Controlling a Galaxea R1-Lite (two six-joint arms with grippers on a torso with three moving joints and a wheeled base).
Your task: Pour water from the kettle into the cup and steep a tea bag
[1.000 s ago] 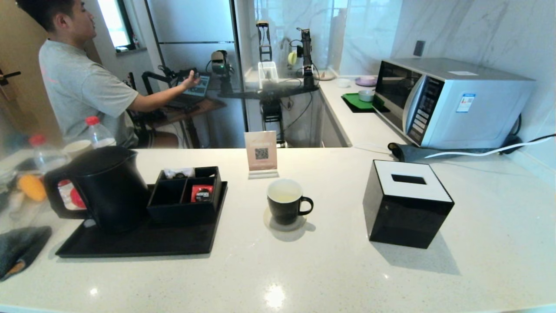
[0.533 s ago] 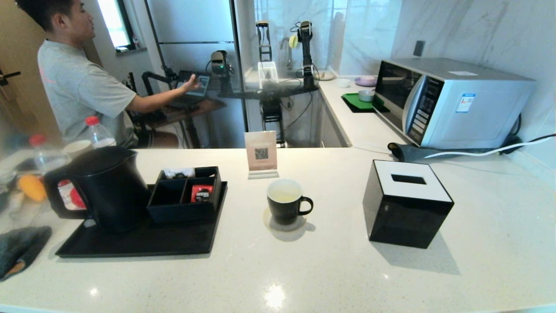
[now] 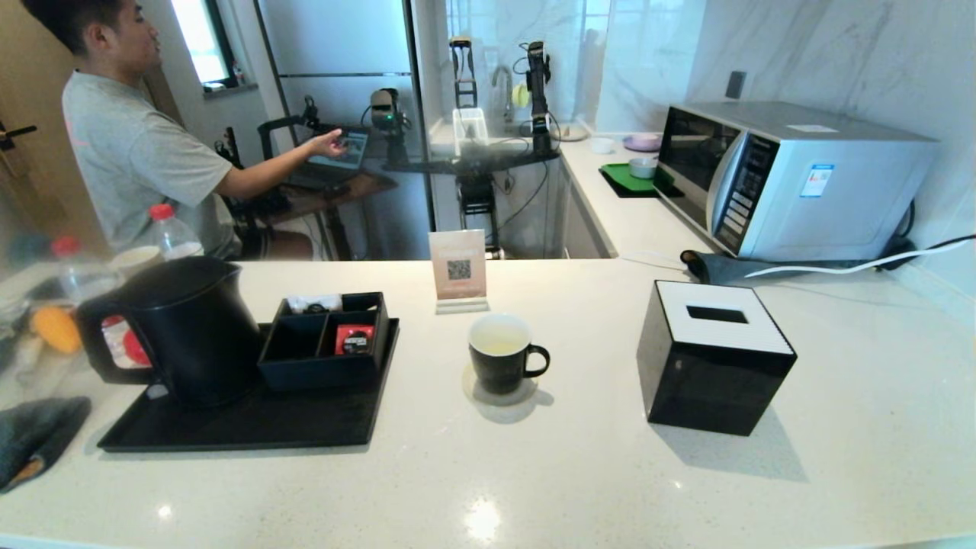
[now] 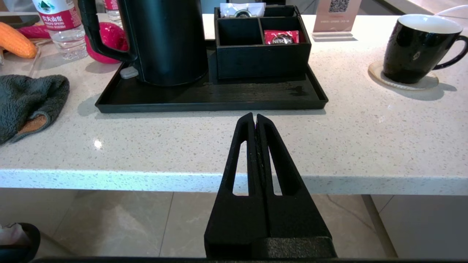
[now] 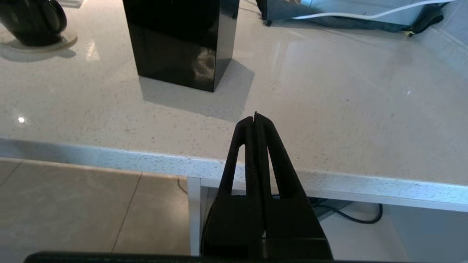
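The black kettle stands on a black tray at the left of the counter, its loop handle turned left; it also shows in the left wrist view as the kettle. The black cup with a white inside sits on a round coaster mid-counter, handle to the right. No tea bag shows. Neither gripper appears in the head view. My left gripper is shut and empty, held before the counter's front edge, facing the tray. My right gripper is shut and empty, before the front edge near the tissue box.
A black organiser box with a red sachet sits on the tray. A black tissue box stands right of the cup. A QR sign, microwave, grey cloth and bottles surround the area. A person sits behind.
The person behind the counter has shifted his arm and head slightly. The kettle, cup and my left arm have not moved; my right gripper has moved down and sideways.
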